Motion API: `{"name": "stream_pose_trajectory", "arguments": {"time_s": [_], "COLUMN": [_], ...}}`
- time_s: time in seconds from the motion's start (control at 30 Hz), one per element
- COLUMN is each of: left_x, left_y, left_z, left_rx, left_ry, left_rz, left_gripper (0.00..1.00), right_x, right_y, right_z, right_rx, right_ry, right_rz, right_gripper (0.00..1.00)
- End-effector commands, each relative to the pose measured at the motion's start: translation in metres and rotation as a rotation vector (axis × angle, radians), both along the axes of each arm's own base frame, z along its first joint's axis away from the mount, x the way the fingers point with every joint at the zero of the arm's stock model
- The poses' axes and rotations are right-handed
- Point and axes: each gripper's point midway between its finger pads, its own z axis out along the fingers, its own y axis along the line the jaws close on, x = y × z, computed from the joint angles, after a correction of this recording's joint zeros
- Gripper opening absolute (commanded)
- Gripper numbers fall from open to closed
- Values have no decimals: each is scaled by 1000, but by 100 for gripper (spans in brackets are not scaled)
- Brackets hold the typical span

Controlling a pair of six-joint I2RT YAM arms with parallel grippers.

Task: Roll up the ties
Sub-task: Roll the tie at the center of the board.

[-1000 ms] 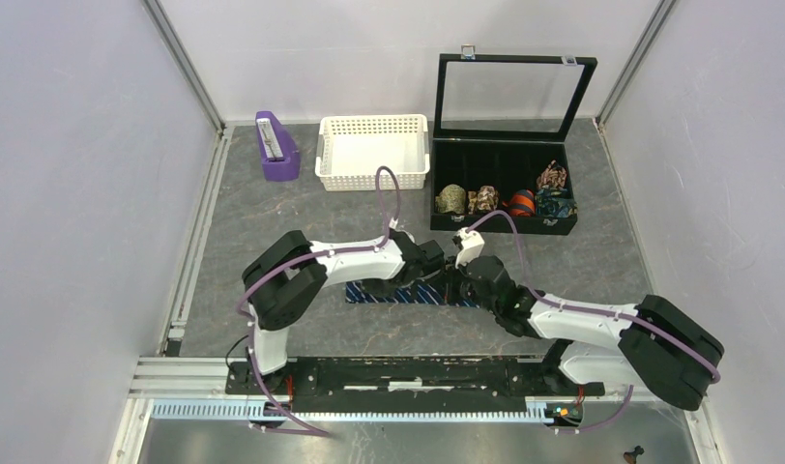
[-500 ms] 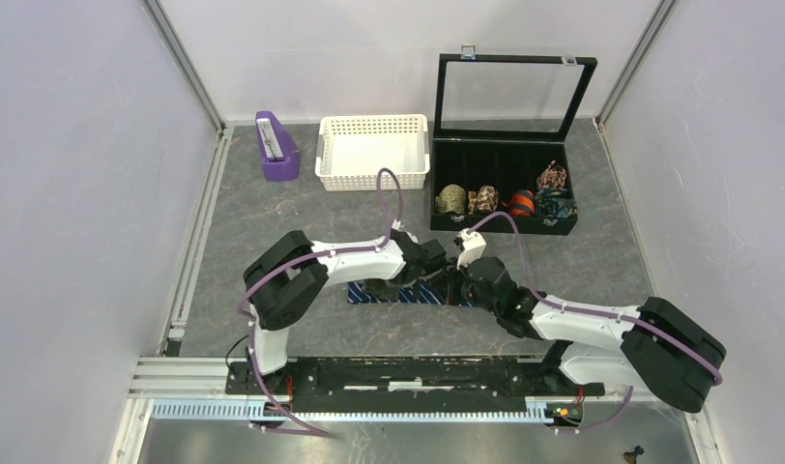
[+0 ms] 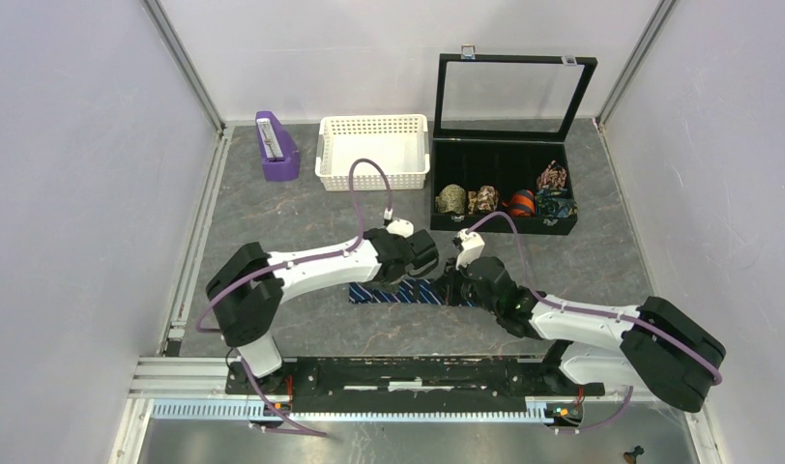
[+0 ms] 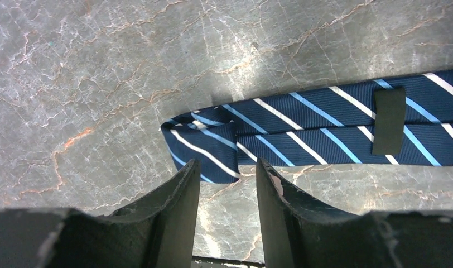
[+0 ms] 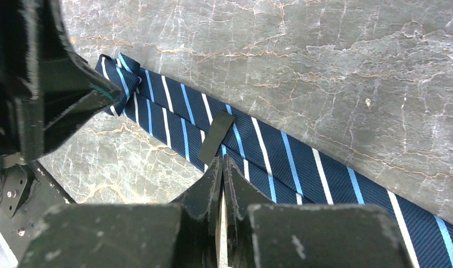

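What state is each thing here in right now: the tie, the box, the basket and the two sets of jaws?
Tie: lying flat, one end folded over, not rolled.
Display box: lid up, open.
Rolls in the box: coiled, in compartments.
Basket: upright.
Left jaws: open, holding nothing, by the tie's folded end.
Right jaws: shut, tips at the tie.

Tie (image 4: 302, 131): cut off by the right edge, ahead and right of the left gripper (image 4: 227, 167). Also cut off at the lower right corner beside the right gripper (image 5: 221, 163), with the near edge hidden under its closed fingertips. Cannot tell whether cloth is pinched. From above, mid-length buried beneath both wrists. Rolls (image 3: 483, 200) beyond the right gripper: small, but patterns can be told.
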Motion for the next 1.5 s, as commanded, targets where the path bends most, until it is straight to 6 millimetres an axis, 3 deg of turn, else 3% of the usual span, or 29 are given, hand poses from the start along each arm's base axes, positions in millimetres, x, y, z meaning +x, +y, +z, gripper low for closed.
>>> {"name": "stream_pose_trajectory", "arguments": {"time_s": [0.0, 0.23, 0.5, 0.73, 1.0, 1.47], "left_x": [5, -1, -9, -10, -8, -7], "left_y": [1, 35, 67, 79, 71, 70], "left_z": [25, 47, 29, 23, 11, 1], "left_rx": [-82, -275, -600, -684, -790, -818], "left_ry": [-85, -207, -221, -257, -230, -209], "left_rz": [16, 84, 169, 197, 183, 181], "left_gripper": [49, 63, 65, 63, 62, 58], "right_x": [9, 3, -6, -8, -8, 1], "right_y": [16, 51, 109, 143, 159, 163], "right_z": [24, 36, 42, 36, 23, 0], "right_rx": [62, 91, 117, 124, 102, 44], "right_ry": [-36, -28, 1, 43, 70, 78], "right_rz": [19, 100, 198, 263, 277, 261], "right_gripper": [8, 10, 13, 13, 13, 12]}}
